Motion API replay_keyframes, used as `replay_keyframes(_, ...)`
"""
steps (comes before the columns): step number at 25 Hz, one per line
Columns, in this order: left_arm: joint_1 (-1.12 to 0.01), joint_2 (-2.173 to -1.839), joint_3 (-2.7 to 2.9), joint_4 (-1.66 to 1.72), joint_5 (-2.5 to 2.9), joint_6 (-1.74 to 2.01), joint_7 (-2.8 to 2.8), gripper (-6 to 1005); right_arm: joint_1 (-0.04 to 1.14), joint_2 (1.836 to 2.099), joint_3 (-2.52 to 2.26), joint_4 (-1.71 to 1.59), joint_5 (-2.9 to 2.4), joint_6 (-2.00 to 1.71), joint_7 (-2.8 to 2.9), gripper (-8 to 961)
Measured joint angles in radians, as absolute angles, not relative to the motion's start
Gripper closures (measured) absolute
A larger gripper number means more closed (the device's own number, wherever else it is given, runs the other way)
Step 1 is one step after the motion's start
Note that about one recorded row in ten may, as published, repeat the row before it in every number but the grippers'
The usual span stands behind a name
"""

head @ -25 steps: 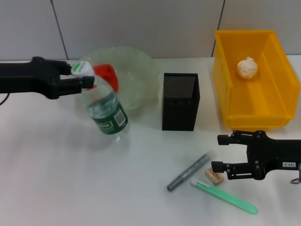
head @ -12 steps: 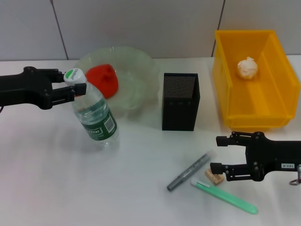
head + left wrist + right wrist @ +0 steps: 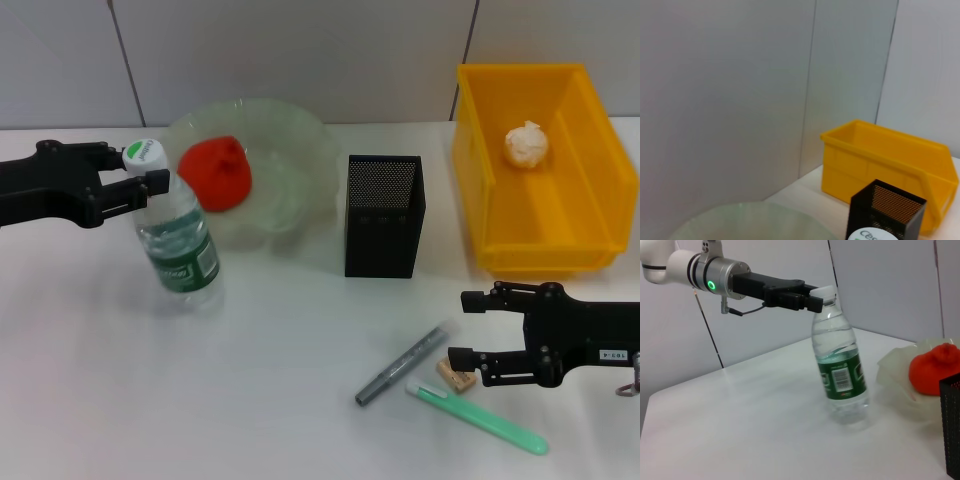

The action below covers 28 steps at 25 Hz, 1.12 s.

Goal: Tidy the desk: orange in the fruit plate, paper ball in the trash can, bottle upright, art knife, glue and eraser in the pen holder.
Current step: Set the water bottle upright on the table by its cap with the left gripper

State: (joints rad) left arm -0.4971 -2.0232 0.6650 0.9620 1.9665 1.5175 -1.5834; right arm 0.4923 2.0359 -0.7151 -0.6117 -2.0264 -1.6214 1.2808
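The clear, green-labelled bottle (image 3: 176,243) stands nearly upright, white cap clamped by the left pincer (image 3: 148,168); the right wrist view shows its barcode.

red-orange orange (image 3: 214,172), pale-green translucent fruit plate (image 3: 290,140), bright yellow trash can (image 3: 480,200), white paper ball (image 3: 527,144), black mesh pen holder (image 3: 383,216), clear bottle (image 3: 176,240) with green label, grey art knife (image 3: 402,364), green glue (image 3: 478,418), tan eraser (image 3: 455,375), white surface (image 3: 150,400)

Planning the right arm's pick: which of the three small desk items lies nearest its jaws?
The eraser, the tan block just beside the right gripper; art knife and glue lie farther.
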Motion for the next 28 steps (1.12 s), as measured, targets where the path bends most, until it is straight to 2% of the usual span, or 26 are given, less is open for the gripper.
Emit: replay_keyframes(28,-0.485,-2.038,0.671,0.925,1.962,1.382,-1.52,555,0.489,2.037,-0.715,-0.615,-2.026,-1.636,1.281,135)
